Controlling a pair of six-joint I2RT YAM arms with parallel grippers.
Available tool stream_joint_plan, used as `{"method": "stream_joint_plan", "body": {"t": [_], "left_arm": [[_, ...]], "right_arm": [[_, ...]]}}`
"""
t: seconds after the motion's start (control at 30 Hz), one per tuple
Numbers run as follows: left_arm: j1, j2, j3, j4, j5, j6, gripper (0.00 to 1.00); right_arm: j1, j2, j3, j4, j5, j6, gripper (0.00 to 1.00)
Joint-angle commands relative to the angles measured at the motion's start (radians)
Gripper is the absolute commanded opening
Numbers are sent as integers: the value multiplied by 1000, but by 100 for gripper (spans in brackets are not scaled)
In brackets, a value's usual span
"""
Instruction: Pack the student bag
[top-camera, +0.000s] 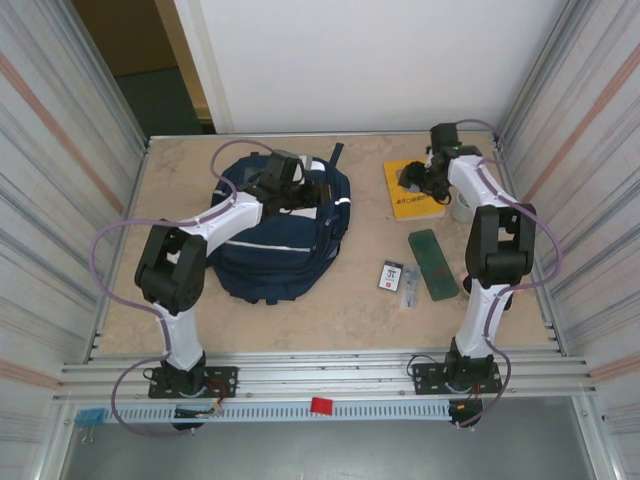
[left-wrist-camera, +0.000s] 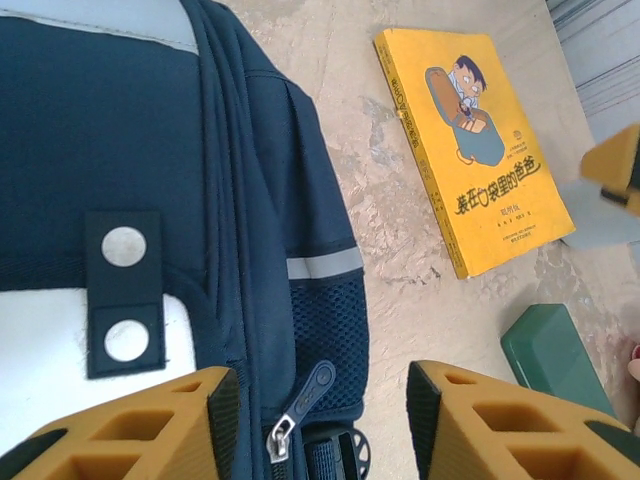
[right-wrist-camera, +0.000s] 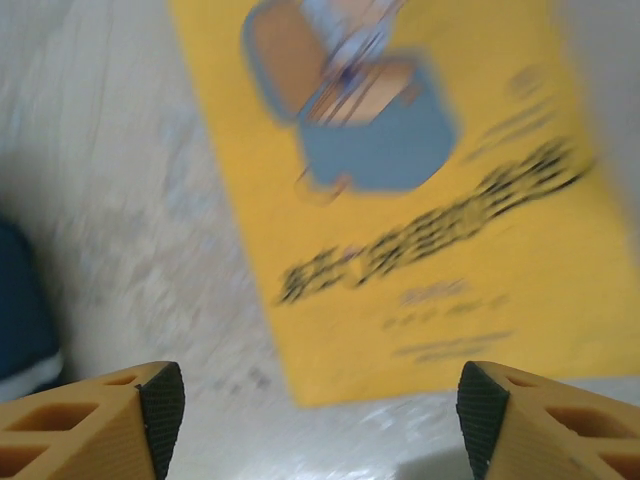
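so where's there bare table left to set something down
Bare table runs along the near edge, in front of the student bag. A narrower lane lies between the bag and the yellow book. Crowded: the right side, with the book, green case and small card close together.

left tool (left-wrist-camera: 320, 410) half open, right tool (right-wrist-camera: 322, 405) spread wide

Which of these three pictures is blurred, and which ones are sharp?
Right wrist view: blurred, as if by motion; the title on the yellow book is smeared and unreadable. Left wrist view: sharp; the student bag and its zipper pull are crisp. Top external view: evenly lit, reasonably sharp, no strong glare.
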Motion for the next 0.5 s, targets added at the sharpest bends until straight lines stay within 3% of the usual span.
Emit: {"method": "stream_joint_plan", "body": {"t": [0.0, 0.37, 0.47], "left_arm": [[-1, 4, 44, 0, 14, -6, 50], [5, -9, 19, -26, -19, 4, 50], [8, -8, 23, -30, -25, 6, 50]], "right_arm": [[-23, 69, 63, -21, 47, -56, 75], [-55, 229, 186, 22, 79, -62, 80], [-48, 246, 206, 32, 142, -61, 80]]}}
